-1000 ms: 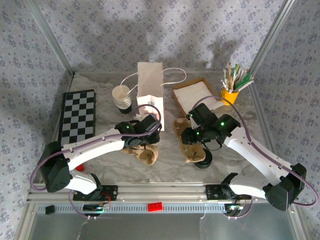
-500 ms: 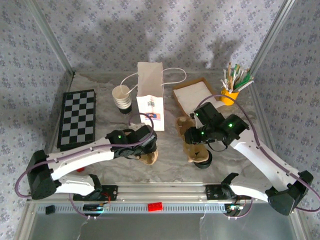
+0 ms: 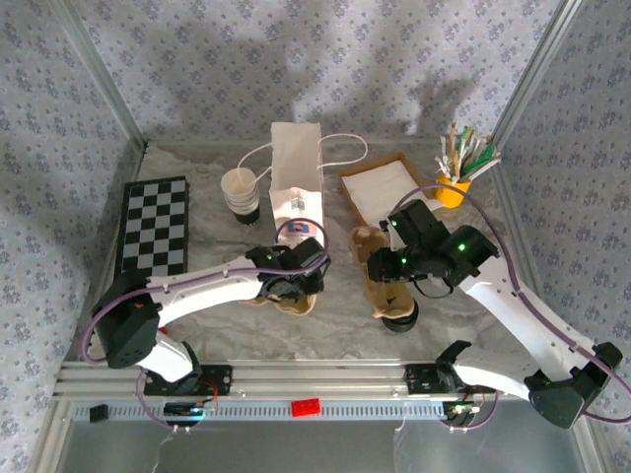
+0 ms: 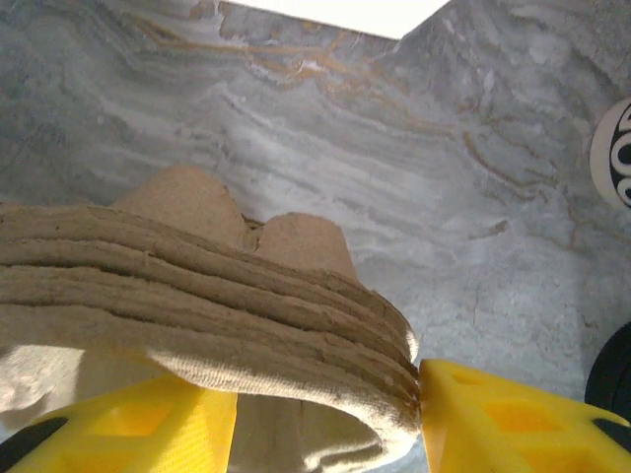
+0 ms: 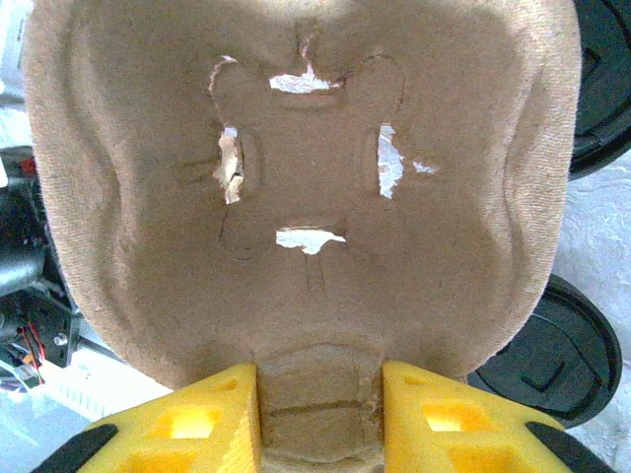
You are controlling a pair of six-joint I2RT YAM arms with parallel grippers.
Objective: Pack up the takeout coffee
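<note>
left gripper (image 4: 328, 409) pinches the pulp tray stack (image 4: 197, 286) at frame bottom; right gripper (image 5: 320, 394) pinches a single pulp tray (image 5: 296, 148) (black lids (image 5: 552, 345) lower right).

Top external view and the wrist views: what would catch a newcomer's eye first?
The left arm's jaws pinch a stack of pulp trays in the middle of the scene, and the right arm's jaws hold a single pulp tray beside it. Behind them stands a white paper bag with loop handles, and a checkerboard lies at the left.
</note>
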